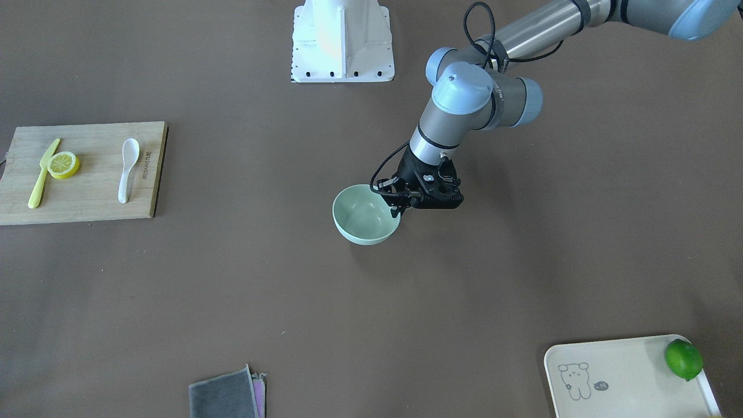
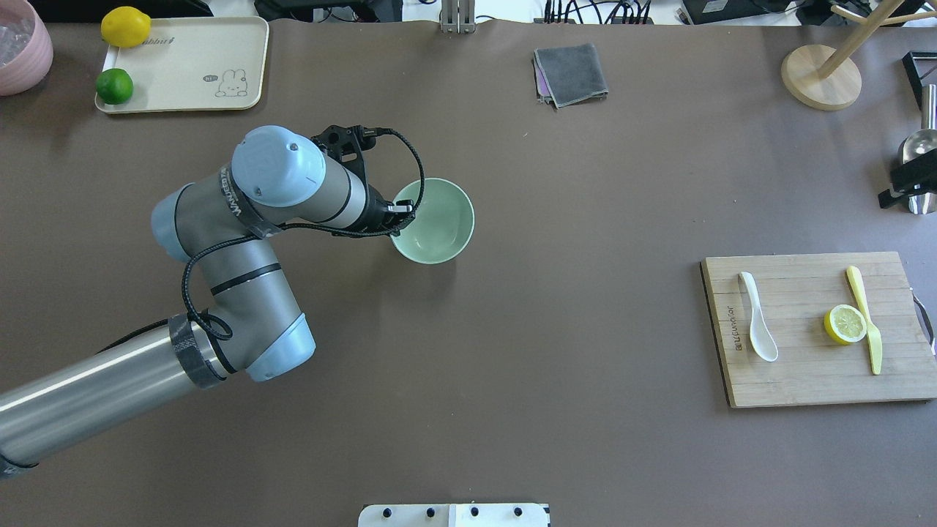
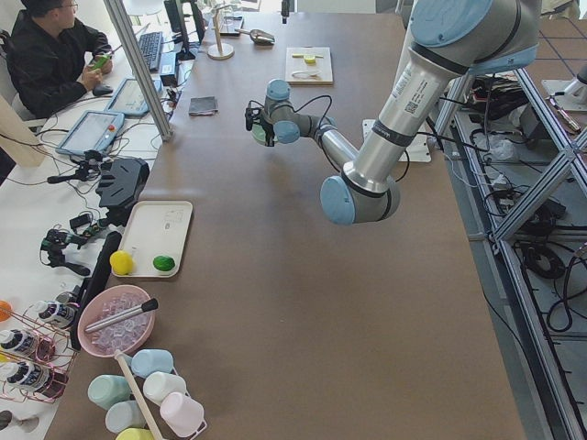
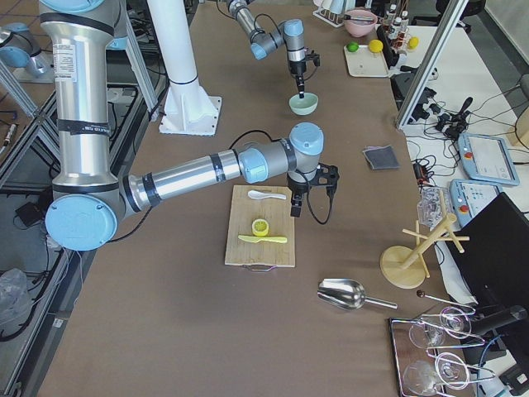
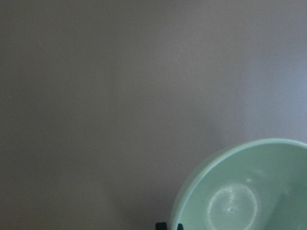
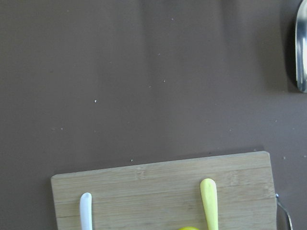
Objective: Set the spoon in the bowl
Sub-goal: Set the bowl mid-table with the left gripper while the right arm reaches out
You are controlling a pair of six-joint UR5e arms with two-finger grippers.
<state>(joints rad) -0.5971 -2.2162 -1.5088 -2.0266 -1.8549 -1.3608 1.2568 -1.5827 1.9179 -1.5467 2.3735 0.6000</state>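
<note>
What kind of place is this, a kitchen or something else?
Most likely a robotics lab: the left arm and right arm reach over a brown table, an operator sits beside it with control tablets, and aluminium framing stands alongside.

Left pincer (image 1: 399, 206) crowds one side of bowl (image 1: 361, 220); spoon (image 1: 128, 169) lies unobstructed.
</note>
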